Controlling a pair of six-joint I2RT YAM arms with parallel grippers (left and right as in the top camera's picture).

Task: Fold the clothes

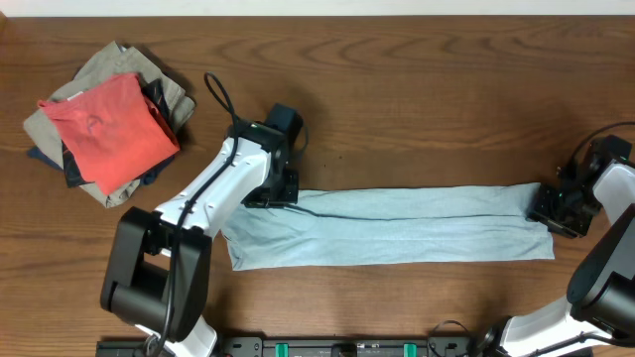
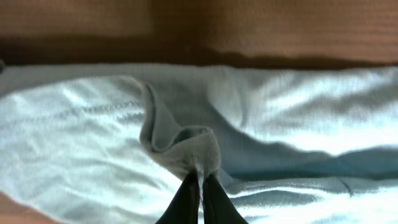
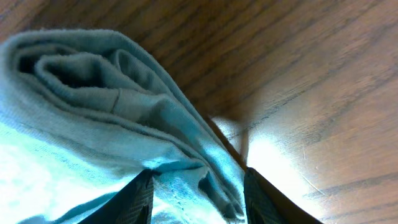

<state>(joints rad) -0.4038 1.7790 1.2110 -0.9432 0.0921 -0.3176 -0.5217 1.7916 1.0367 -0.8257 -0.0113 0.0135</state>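
Lying across the middle of the desk (image 1: 417, 109), the pale light-blue T-shirt (image 1: 397, 230) is being held only near its left end as a long, narrow, folded band running from left to right. Its far-left corner is being pinched by the left end effector (image 1: 271, 191), whose jaws are being kept together on a small raised tuck of the thin fabric. In the left wrist view the two dark fingers (image 2: 186, 200) are being shown pressed side by side, with the cloth peaking up just beyond them. The right end of the band is not yet being gripped by the right end effector (image 1: 554, 211), whose jaws are being held partly apart, around a loose bunch of the layered fabric. In the right wrist view that bunch is being shown filling the gap between the fingers (image 3: 138, 198). The near-left part of the band is lying wider and more rumpled than the rest. At the far-left corner of the desk, well apart from the T-shirt, a pile of other clothing is sitting. A red-orange garment (image 1: 109, 129) is being carried on top, with a khaki-beige garment (image 1: 119, 61) and a dark garment (image 1: 159, 104) showing beneath it.
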